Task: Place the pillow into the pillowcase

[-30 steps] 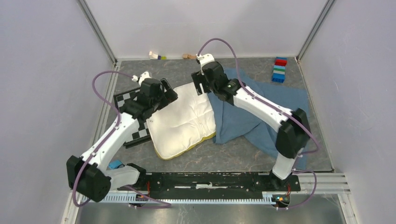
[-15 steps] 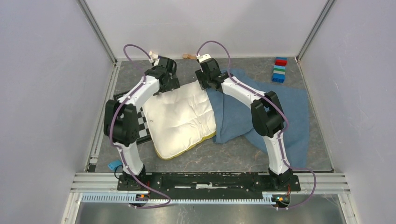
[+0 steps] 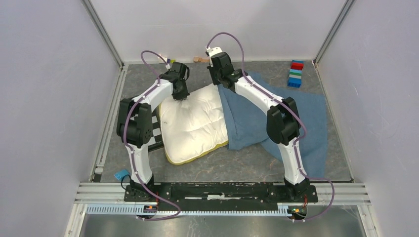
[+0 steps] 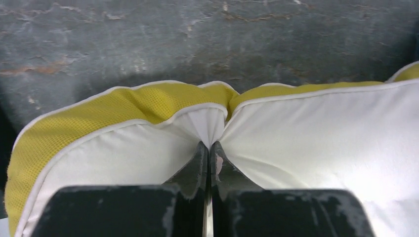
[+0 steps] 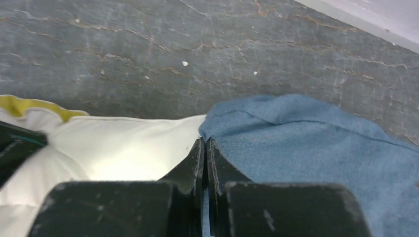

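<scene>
My left claw (image 4: 208,144) is pinched tight on the pillow (image 4: 316,143) at its far edge, beside the yellow band (image 4: 123,106). My right claw (image 5: 205,140) is closed, it seems, on the pillowcase (image 5: 306,148) rim, just where blue meets white. The pillow lies mid-tabletop (image 3: 237,168). The pillowcase spreads toward the right edge and overlaps the pillow's right side.
</scene>
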Motion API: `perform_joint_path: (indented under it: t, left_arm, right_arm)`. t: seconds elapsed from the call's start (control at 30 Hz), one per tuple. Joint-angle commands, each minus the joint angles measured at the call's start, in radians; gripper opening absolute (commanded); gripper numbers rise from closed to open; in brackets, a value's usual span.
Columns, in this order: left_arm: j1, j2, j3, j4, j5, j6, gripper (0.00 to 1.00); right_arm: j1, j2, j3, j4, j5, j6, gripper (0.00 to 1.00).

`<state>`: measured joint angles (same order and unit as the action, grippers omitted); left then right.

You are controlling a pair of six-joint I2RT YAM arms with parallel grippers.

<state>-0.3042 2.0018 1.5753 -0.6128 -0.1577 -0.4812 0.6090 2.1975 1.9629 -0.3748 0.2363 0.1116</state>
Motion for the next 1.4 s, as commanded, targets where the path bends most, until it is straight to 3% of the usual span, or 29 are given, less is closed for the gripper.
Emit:
perform_joint_path:
  t: [0.0, 0.1, 0.2, 0.4, 0.6, 0.7, 0.77, 0.97, 1.1, 1.37]
  left_arm:
    - [-0.044, -0.087, -0.053, 0.131, 0.145, -0.002, 0.02]
    - [-0.094, -0.196, -0.109, 0.240, 0.227, -0.064, 0.02]
    - [-0.151, -0.308, -0.148, 0.305, 0.197, -0.097, 0.03]
    - [-0.093, -0.322, -0.175, 0.223, 0.111, -0.213, 0.02]
    - [-0.091, -0.282, -0.208, 0.221, 0.102, -0.214, 0.02]
    - [-0.091, -0.282, -0.207, 0.204, 0.072, -0.194, 0.02]
    - [-0.091, -0.287, -0.210, 0.195, 0.053, -0.181, 0.02]
    - [-0.093, -0.297, -0.221, 0.180, 0.032, -0.151, 0.02]
    - [-0.092, -0.298, -0.222, 0.163, 0.021, -0.122, 0.02]
    - [-0.093, -0.308, -0.242, 0.160, 0.018, -0.116, 0.02]
  right_arm:
    - [0.039, -0.071, 0.052, 0.013, -0.099, 0.050, 0.02]
    - [0.073, -0.109, -0.001, 0.059, -0.168, 0.108, 0.00]
    - [0.090, -0.109, -0.087, 0.107, -0.222, 0.161, 0.00]
    - [0.068, -0.122, -0.182, 0.116, -0.226, 0.193, 0.02]
    - [0.067, -0.266, -0.188, 0.012, -0.168, 0.152, 0.59]
    - [0.095, -0.429, -0.326, -0.021, -0.085, 0.144, 0.87]
    - [0.131, -0.568, -0.489, -0.007, -0.002, 0.148, 0.95]
    - [0.288, -0.925, -0.955, -0.008, 0.226, 0.305, 0.95]
    - [0.380, -1.081, -1.162, 0.002, 0.307, 0.433, 0.92]
    - [0.426, -1.104, -1.348, 0.169, 0.299, 0.490, 0.92]
